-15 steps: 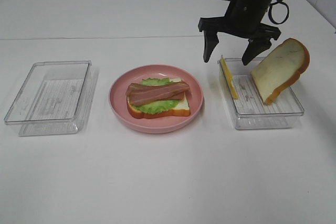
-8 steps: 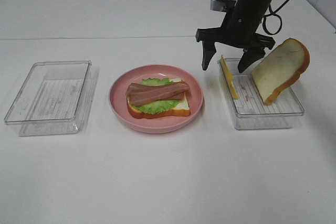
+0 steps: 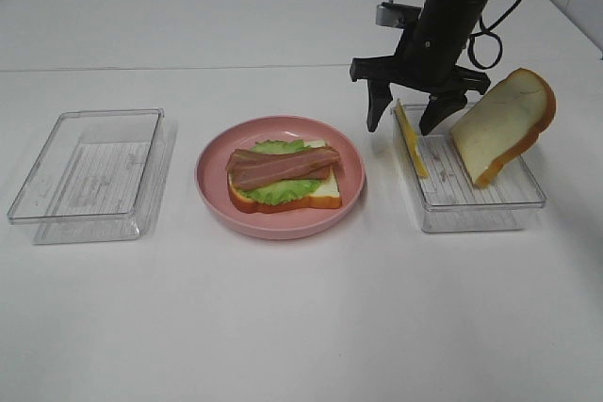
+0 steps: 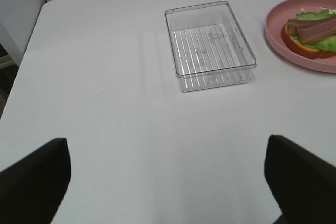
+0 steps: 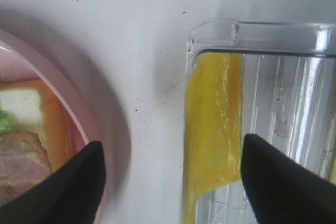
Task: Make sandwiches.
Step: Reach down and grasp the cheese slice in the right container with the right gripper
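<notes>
Two trays flank the plate. At its 9 o'clock sits a clear tray [image 3: 57,214] w/ nothing in it. The L gripper [image 4: 166,153] hangs back from that tray, fingers spread wide, grasping nothing.

Centre: pink plate [image 3: 212,197] w/ the half-built sandwich [image 3: 283,176], meat strips [image 3: 281,167] topmost over lettuce [image 3: 278,191], no lid yet.

At 3 o'clock the R gripper [image 3: 403,121] has dropped lower over the last sec & its fingers have drawn in a bit. They now straddle the cheese slice [image 3: 411,143], which stands on edge vs the plate-side wall of the 2nd tray [image 3: 480,218]. Not clenched: there's a gap either side of the cheese, so nothing is grasped. Reads as a cheese pick abt to land, i.e. the next layer for the stack. A bread slice [image 3: 501,126] leans at that tray's 3 o'clock end.

Surface: plain white table [image 3: 301,327], seam [image 3: 188,69] across at 12 o'clock, a few specks by the tray. Room: grey wall [image 4: 18,9] far L; rest can't tell.
</notes>
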